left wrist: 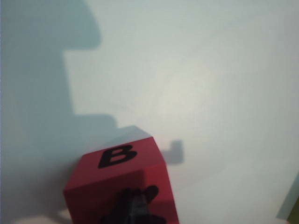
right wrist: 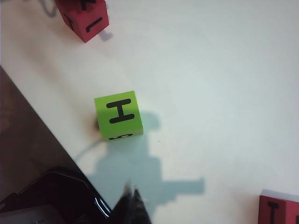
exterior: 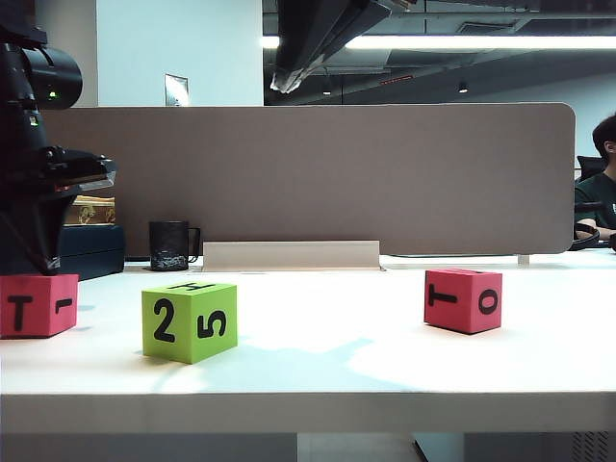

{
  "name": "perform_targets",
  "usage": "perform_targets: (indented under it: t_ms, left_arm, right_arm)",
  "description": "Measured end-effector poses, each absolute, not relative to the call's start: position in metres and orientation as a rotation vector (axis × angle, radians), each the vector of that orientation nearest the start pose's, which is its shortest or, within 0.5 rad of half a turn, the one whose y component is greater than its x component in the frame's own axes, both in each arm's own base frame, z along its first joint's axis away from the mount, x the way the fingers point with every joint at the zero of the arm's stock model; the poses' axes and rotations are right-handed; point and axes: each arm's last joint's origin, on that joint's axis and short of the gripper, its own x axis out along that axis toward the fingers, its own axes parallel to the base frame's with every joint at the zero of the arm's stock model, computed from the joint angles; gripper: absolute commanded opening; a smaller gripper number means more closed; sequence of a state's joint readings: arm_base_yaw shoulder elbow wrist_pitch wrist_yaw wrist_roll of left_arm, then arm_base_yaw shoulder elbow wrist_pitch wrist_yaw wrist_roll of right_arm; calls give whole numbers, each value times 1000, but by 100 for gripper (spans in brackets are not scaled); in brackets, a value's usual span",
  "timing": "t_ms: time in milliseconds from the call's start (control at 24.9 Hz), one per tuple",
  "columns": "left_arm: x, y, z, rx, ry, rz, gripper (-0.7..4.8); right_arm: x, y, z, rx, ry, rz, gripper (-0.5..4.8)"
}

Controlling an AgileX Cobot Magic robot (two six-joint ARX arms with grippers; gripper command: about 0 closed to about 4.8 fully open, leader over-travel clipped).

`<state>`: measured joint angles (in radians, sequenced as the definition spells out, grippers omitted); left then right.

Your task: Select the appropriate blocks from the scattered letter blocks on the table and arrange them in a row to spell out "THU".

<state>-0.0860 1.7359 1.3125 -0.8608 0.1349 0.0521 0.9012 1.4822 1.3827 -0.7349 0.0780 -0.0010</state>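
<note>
Three blocks stand apart on the white table (exterior: 318,361). At the left is a pinkish-red block (exterior: 37,304) with T and 1 on its sides. The lime green block (exterior: 189,320) shows 2 and 5, with H on top (right wrist: 119,115). To the right is a second red block (exterior: 463,299) showing T and O. My left arm (exterior: 38,192) hangs over the left red block (left wrist: 122,179), which reads B on one side. The left gripper (left wrist: 135,205) is shut, its tips low over that block's top; whether they touch it I cannot tell. The right gripper (right wrist: 132,200) is shut and empty, above bare table short of the green block.
A beige divider panel (exterior: 318,178) runs along the back, with a black mug (exterior: 170,245) and a dark box (exterior: 91,250) before it. The right wrist view shows a black device (right wrist: 56,196) at the table's edge. A person (exterior: 599,183) sits far right.
</note>
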Motion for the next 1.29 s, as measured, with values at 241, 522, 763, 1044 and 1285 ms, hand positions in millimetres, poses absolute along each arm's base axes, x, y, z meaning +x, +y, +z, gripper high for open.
perform_targets:
  t_ms: [241,522,763,1044,1285]
  left_arm:
    - [356,-35,217,15,1177,-227,-6]
    - [366,-35,209,22,1105,-222,-5]
    - [378,-36,216,36,966,-207,-5]
    - [387,-37,260,36,942,-207,179]
    - [375,-36,289,33,1078,-206,215]
  right_arm:
    - [195,243,330,-405,756,775,-5]
    - [195,242,330,-406,760,773,-5]
    - [195,242,330,-406,760,773,-5]
    - [195,242,330,-407,762,772,-5]
    - [195,242,330,-408,763,772,-5]
